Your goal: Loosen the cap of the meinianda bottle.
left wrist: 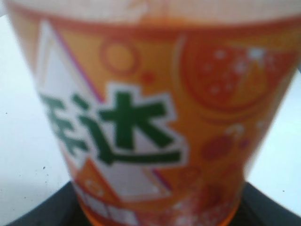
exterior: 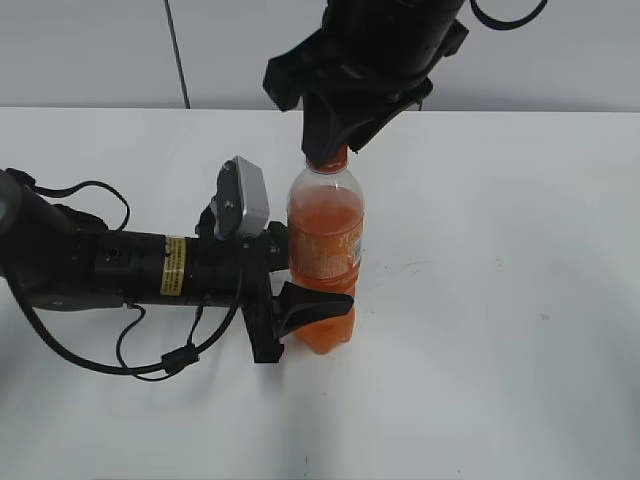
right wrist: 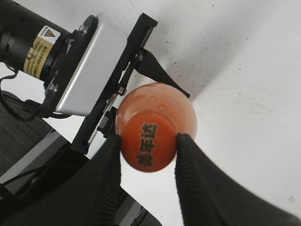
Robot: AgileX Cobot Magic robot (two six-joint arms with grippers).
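Mid-table, meinianda bottle (exterior: 325, 255) upright, lower body clamped by left gripper (exterior: 305, 305); right gripper (right wrist: 148, 143) from above, fingers (right wrist: 110, 160) pressed either side of cap (right wrist: 147, 143); step judged: grip set for loosening; next needs wrist twist, bottle held steady.

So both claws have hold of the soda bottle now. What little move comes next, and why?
Probably a small twist of the right gripper: its fingers already press both sides of the cap, while the left gripper holds the upright meinianda bottle low on its body.
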